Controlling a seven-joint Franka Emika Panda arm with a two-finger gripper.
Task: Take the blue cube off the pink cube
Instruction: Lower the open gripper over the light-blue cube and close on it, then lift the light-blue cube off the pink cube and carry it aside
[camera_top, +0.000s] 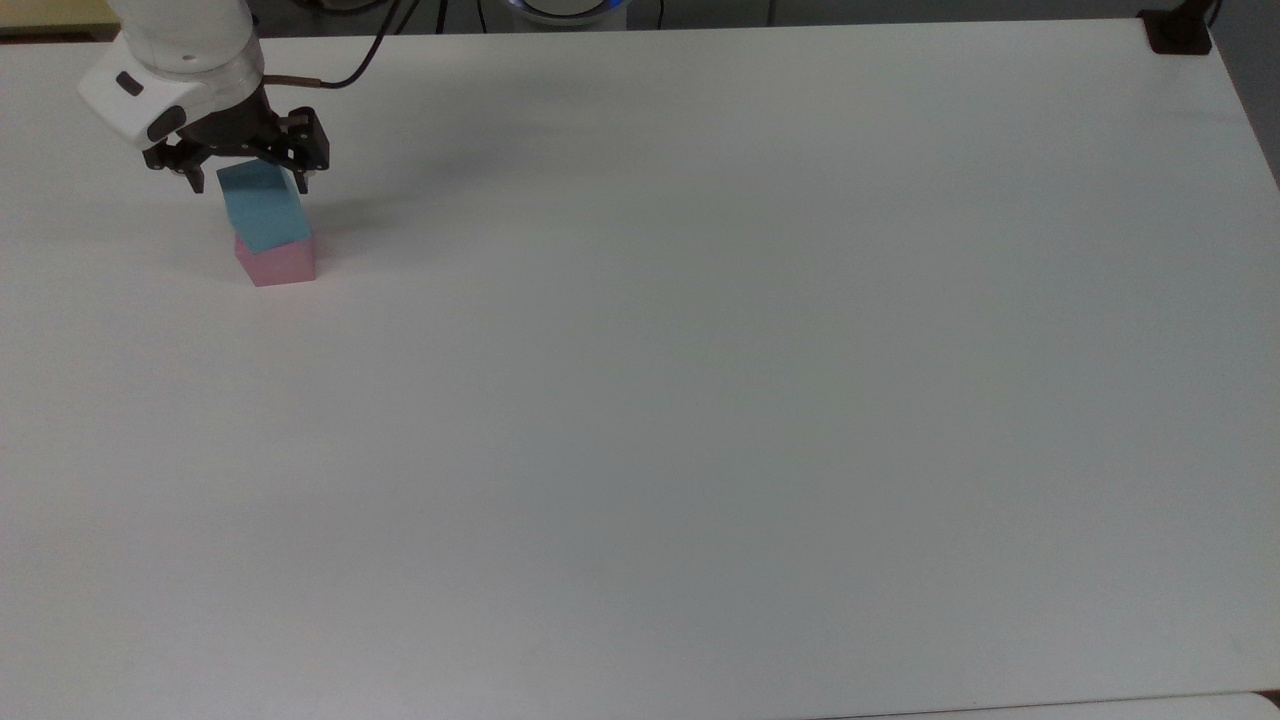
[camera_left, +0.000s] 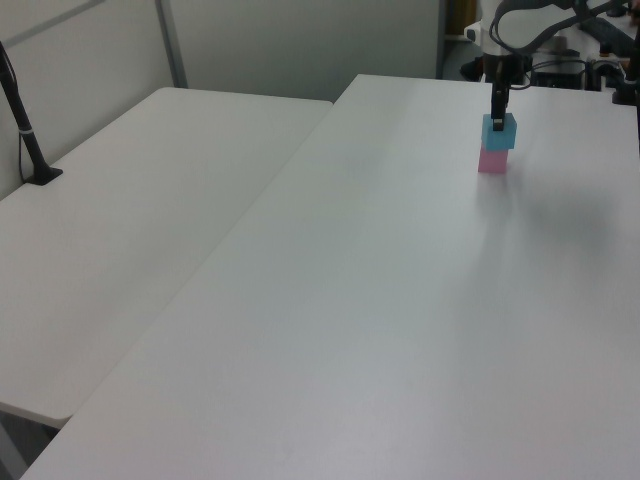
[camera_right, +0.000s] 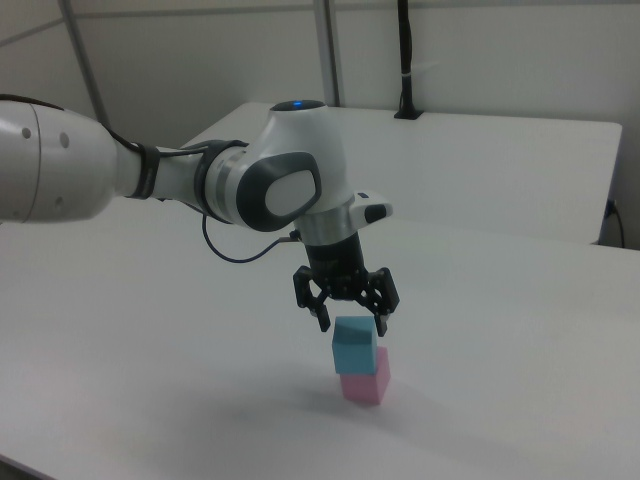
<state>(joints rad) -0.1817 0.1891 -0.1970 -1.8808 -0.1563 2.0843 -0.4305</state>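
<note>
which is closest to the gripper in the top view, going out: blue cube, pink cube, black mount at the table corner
1. The blue cube, directly under the gripper, between its fingers.
2. The pink cube, just beneath the blue cube.
3. The black mount, far off at the top view's upper right corner of the table.

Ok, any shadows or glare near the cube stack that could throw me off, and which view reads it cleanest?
Top view: a soft shadow runs off the blue cube and pink cube toward the top view's right; no glare on the table. Left view: stack far off, gripper overlapping it. Right view: cleanest, faint shadow beneath, gripper fingers astride the blue cube's top.
</note>
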